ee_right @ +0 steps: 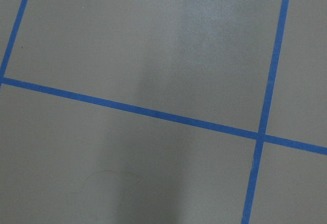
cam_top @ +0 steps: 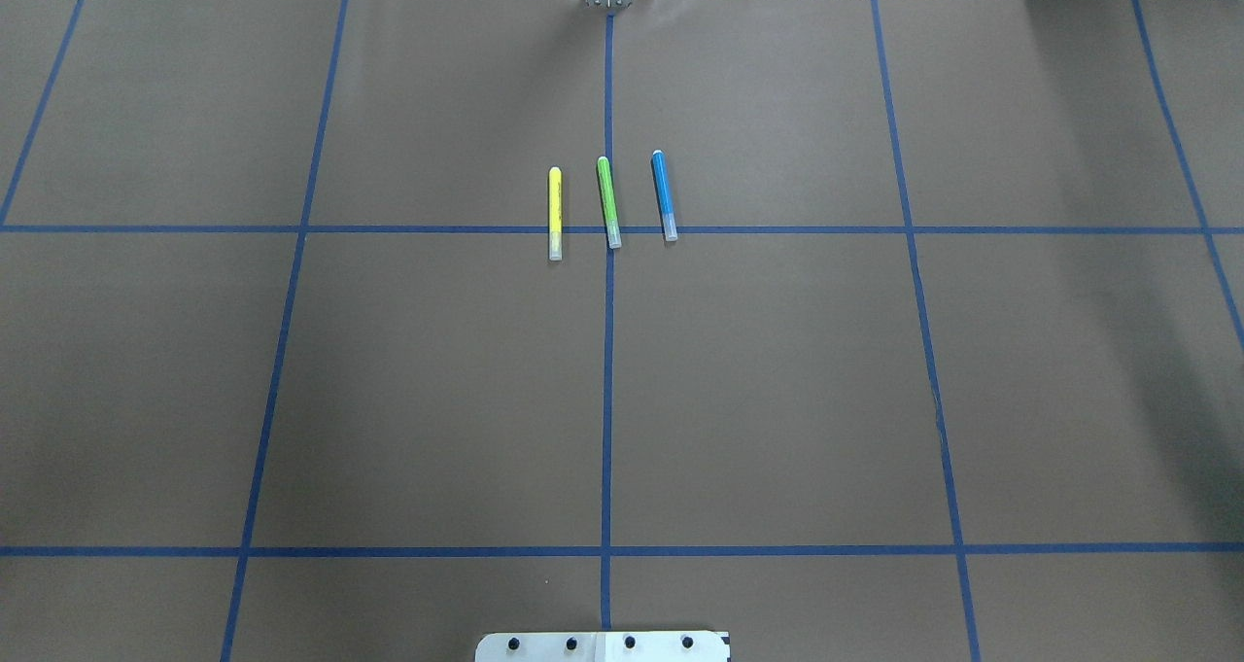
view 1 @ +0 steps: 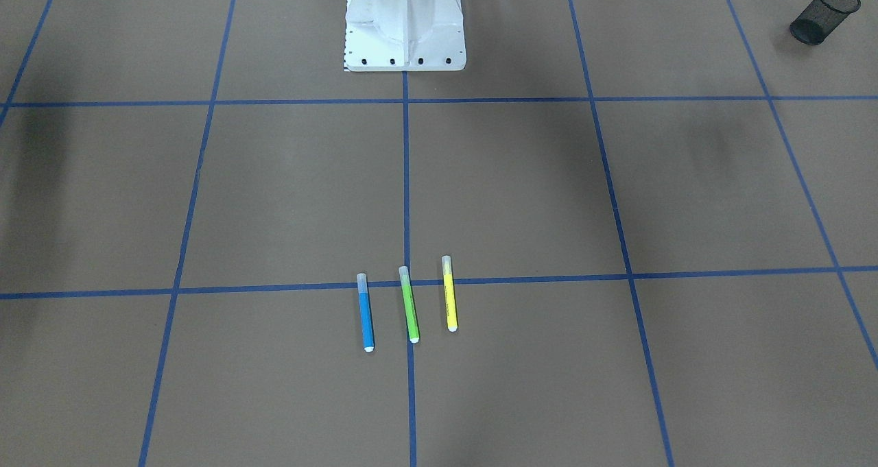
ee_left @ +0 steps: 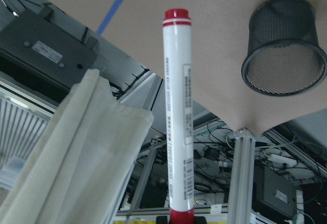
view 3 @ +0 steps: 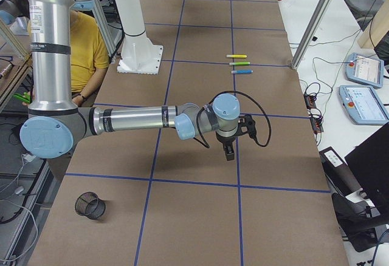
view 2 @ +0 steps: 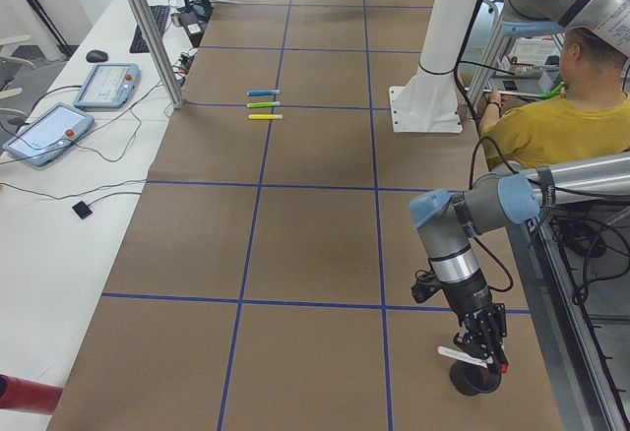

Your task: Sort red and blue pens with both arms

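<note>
Status: left gripper (view 2: 489, 357) clamps white-barrelled red-capped pen (ee_left: 178, 116) just above black wire-mesh cup (ee_left: 284, 45), not released yet. Mid-row: yellow marker (cam_top: 555, 212), green marker (cam_top: 608, 201), blue-barrelled clear-capped pen (cam_top: 664, 195), untouched. Right gripper (view 3: 229, 152) hovers well short of it; open or closed, can't tell. Roughly half left.

Before me the red pen (ee_left: 178, 111) points away; right of it, a black mesh cup (ee_left: 284, 45) stands on the bench (ee_left: 204, 9).
</note>
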Action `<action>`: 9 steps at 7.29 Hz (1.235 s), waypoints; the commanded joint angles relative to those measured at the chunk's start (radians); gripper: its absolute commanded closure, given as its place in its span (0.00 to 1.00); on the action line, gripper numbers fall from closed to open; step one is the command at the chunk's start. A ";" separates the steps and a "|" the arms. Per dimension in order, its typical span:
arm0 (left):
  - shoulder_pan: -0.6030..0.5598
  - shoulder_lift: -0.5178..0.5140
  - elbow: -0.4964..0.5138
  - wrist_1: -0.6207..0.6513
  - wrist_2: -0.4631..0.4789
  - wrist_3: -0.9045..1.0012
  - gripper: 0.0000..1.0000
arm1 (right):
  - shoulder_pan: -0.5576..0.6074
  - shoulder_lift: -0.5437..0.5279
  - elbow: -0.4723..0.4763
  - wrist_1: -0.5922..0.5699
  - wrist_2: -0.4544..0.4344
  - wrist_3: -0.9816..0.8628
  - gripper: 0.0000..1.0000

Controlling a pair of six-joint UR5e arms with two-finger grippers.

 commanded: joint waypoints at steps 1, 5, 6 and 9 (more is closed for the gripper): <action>0.001 0.001 0.053 0.033 -0.107 -0.008 1.00 | -0.003 -0.012 0.001 0.002 0.003 0.001 0.00; 0.001 0.001 0.141 0.027 -0.302 0.007 1.00 | -0.006 -0.029 0.005 0.002 0.008 0.003 0.00; 0.003 -0.002 0.153 0.027 -0.325 0.021 1.00 | -0.006 -0.030 0.005 0.002 0.008 0.003 0.00; 0.003 -0.062 0.239 0.005 -0.330 0.026 1.00 | -0.006 -0.032 0.005 0.002 0.009 0.003 0.00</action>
